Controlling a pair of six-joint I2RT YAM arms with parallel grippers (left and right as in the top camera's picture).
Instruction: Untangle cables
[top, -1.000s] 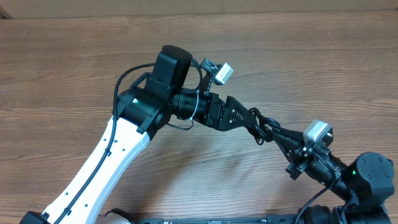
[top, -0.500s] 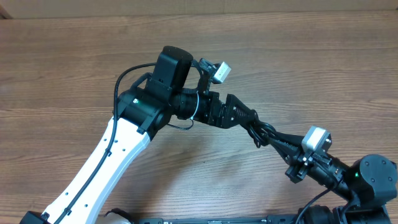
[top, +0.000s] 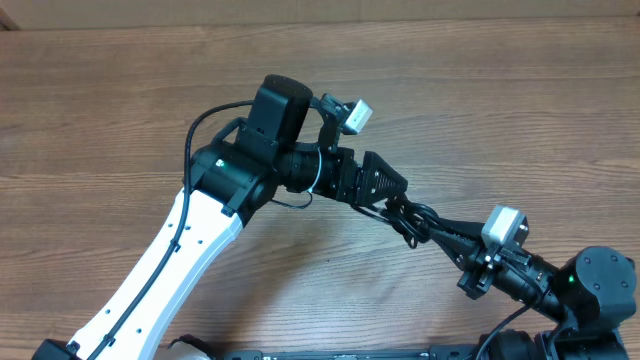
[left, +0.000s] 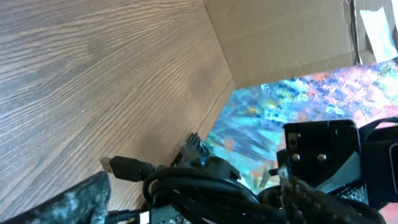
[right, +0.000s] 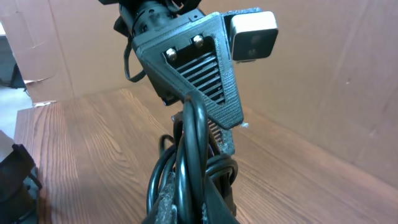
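no readable text, labels, brands or numbers anywhere

Overhead: straight down on table (top: 500, 100), left arm (top: 200, 230) and right arm (top: 570, 285) in frame, not close. Left wrist: low, close, looks across table to cardboard (left: 280, 37). Right wrist: close, faces left arm's tip. All three share the cables (top: 415, 215).

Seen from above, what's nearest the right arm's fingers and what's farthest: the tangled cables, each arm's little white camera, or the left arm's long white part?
From the right arm's fingers:
1. cables, at their tips.
2. right arm's camera, just behind, lower right.
3. left arm's camera, top centre.
4. left arm's white part, far left.
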